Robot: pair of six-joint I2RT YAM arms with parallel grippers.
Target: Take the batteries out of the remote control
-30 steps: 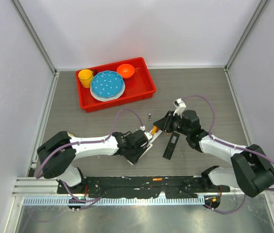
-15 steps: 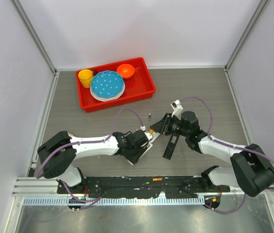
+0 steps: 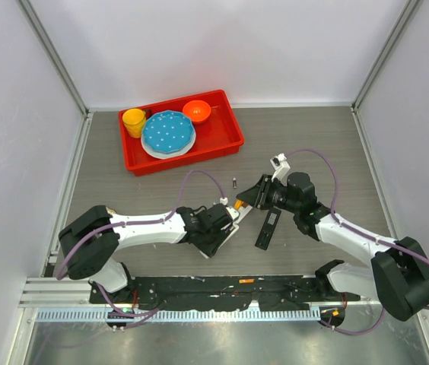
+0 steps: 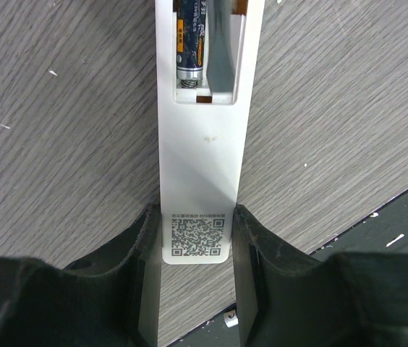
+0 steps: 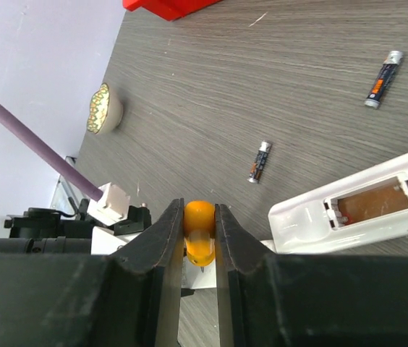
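Right pincer (image 5: 199,217) has risen a little, pinching the orange screwdriver (image 5: 199,242). My left pincer (image 4: 197,217) clamps the remote's end. Two batteries (image 5: 260,162) lie out beside the remote; one battery (image 4: 189,43) sits inside it, not yet removed.

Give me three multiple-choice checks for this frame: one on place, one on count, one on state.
1. The white remote is: A lying loose; B between the left pincer's fingers; C standing upright.
2. Loose batteries in the right wrist view: A none; B two; C five.
3. The right pincer is: A open, empty; B out of view; C shut on an orange handle.
Key: B, fingers flank its sides; B, two cells lie apart; C, jaws squeeze it.
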